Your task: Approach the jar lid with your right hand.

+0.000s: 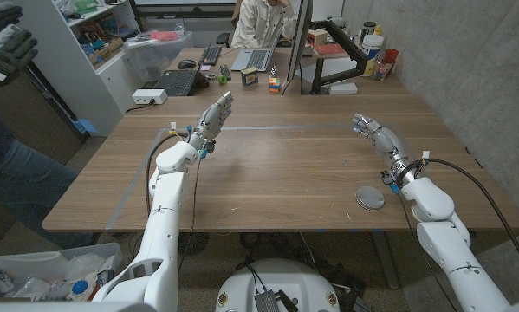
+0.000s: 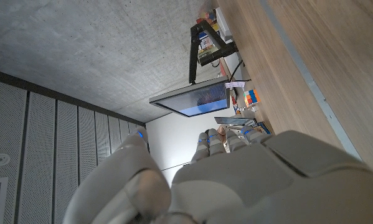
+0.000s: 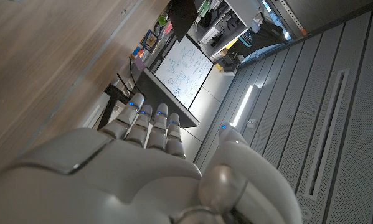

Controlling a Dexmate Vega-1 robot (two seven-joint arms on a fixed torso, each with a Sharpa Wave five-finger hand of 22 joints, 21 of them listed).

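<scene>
head view | right hand fingers extended, holding nothing, well beyond jar lid | lid flat on table beside right forearm | advice: draw hand back, lower over lid, stop short of contact

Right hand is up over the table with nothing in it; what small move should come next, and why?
Probably draw the right hand back toward the robot and lower it toward the jar lid. The lid lies flat on the wooden table beside the right forearm, nearer the table's front edge than the hand, whose fingers point away from it. The hand holds nothing, fingers extended, so the approach has not yet begun.
</scene>
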